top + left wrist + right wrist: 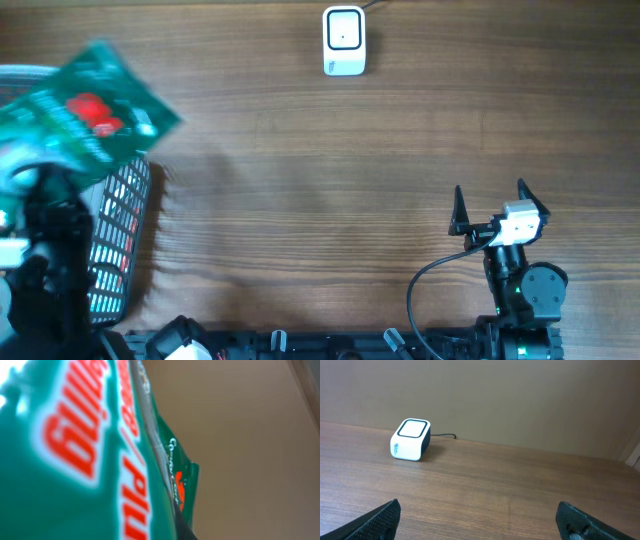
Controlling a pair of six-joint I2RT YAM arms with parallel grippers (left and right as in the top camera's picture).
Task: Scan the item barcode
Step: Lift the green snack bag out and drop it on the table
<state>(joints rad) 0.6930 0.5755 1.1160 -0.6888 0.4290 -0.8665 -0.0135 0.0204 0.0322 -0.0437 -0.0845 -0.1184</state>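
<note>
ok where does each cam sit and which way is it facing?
Overhead: above the table, looking straight down; scanner, basket, left arm holding the green packet, open right pincer.
Left wrist: on the left arm, filled by the blurred green packet, wall behind; own fingertip just visible at bottom edge.
Right wrist: low, facing across the table to the scanner and wall; own fingertips at bottom corners.
Shared: scanner in overhead and right wrist; green packet in overhead and left wrist.
</note>
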